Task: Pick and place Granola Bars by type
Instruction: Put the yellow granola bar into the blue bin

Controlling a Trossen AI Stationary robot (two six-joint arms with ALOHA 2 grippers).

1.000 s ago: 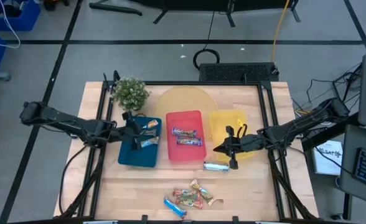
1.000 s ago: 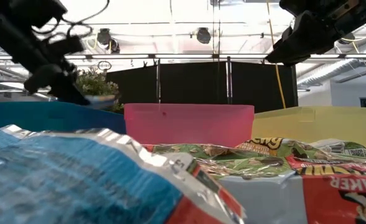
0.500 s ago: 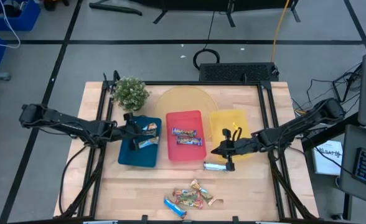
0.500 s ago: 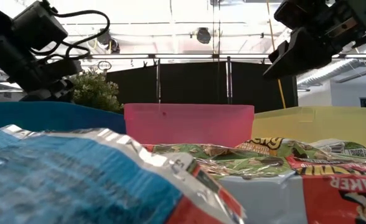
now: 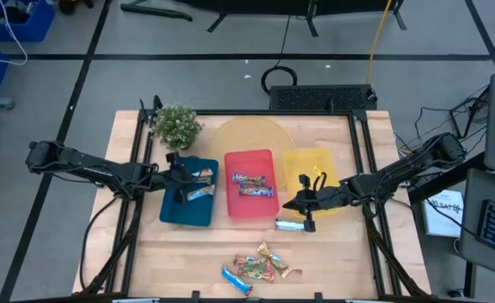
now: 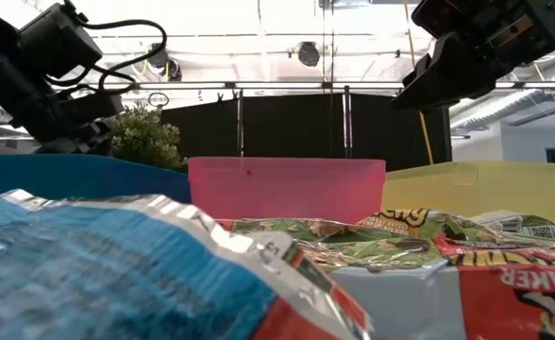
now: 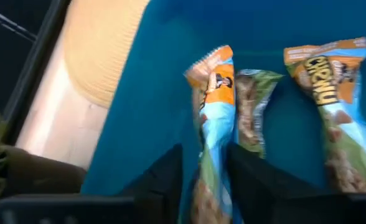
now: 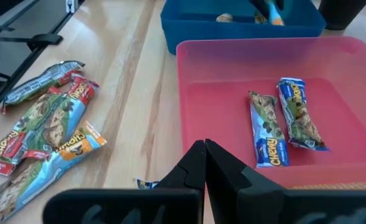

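Observation:
My left gripper hovers open over the blue tray. A blue-and-orange bar lies in the tray, showing in the gap between the fingers, with two more bars beside it. My right gripper is shut on nothing, above the table between the red tray and yellow tray. A silver bar lies on the wood just near of it. Two blue bars lie flat in the red tray. A pile of several bars rests by the near edge.
A potted plant stands at the far left corner behind the blue tray. A round pale mat lies under the trays' far ends. Bare wood shows between the trays and the pile. Black frame rails run along the table's left and right edges.
My left gripper has lowered toward the blue tray. The pale thing at its tips a second ago no longer shows there. My right gripper has drifted a little toward the table's left and near edge, closer to the silver bar.

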